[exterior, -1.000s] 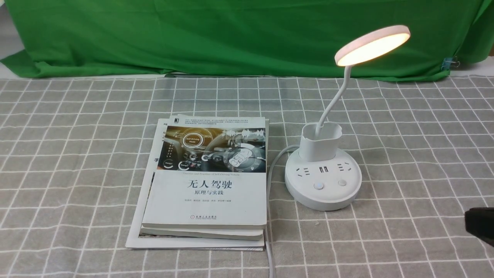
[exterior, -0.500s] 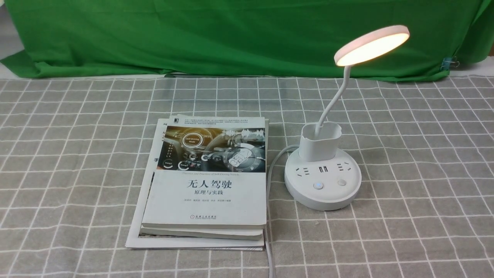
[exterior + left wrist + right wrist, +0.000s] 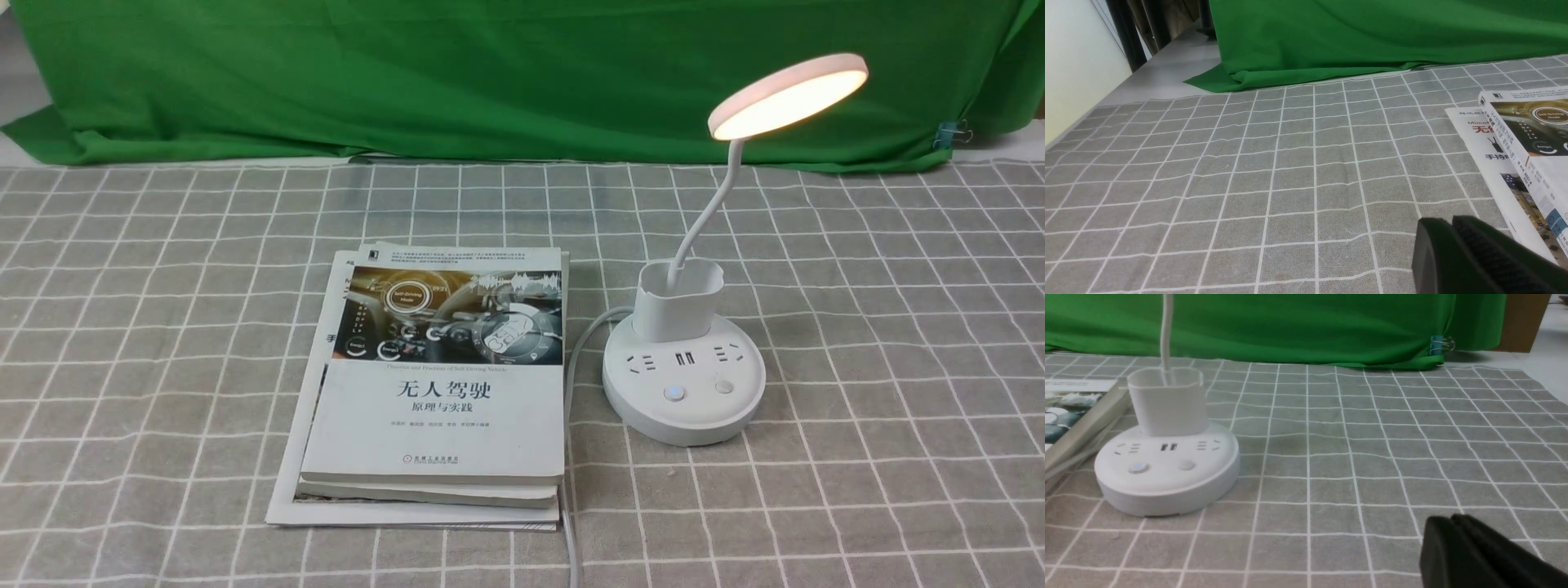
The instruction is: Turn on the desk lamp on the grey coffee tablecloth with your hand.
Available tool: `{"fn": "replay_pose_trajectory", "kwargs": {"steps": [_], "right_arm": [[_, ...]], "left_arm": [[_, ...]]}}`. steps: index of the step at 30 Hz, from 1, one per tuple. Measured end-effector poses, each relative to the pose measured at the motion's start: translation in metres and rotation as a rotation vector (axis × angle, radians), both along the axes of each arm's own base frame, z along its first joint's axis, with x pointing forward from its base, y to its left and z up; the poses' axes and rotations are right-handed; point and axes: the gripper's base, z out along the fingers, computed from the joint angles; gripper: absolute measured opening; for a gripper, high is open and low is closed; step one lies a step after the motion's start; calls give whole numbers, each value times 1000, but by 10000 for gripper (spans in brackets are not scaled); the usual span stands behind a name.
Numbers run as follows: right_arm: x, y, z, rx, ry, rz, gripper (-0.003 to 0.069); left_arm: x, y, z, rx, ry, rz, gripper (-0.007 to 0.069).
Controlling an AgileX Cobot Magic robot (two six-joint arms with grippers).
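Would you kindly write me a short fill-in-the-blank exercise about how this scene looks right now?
1. The head of the desk lamp is ____, glowing warm.
2. The stack of books lies to the robot's ____ of the lamp's base.
3. Behind the grey coffee tablecloth hangs a plain ____ cloth.
4. In the front view, the number of end effectors visible is ____.

Missing words: lit; left; green; zero

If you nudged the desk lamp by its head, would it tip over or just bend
The desk lamp would probably just bend: its thin neck curves and looks flexible. The wide round base sits flat on the grey coffee tablecloth, so tipping seems unlikely.
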Motion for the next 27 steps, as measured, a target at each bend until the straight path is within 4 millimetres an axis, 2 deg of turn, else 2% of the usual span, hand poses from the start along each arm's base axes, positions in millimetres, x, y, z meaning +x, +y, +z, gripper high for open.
{"fn": "replay_pose_trajectory", "kwargs": {"steps": [27], "right_arm": [[0, 0, 0, 2, -1, 0, 69]], "left_arm": [[0, 0, 0, 0, 0, 0, 19]]}}
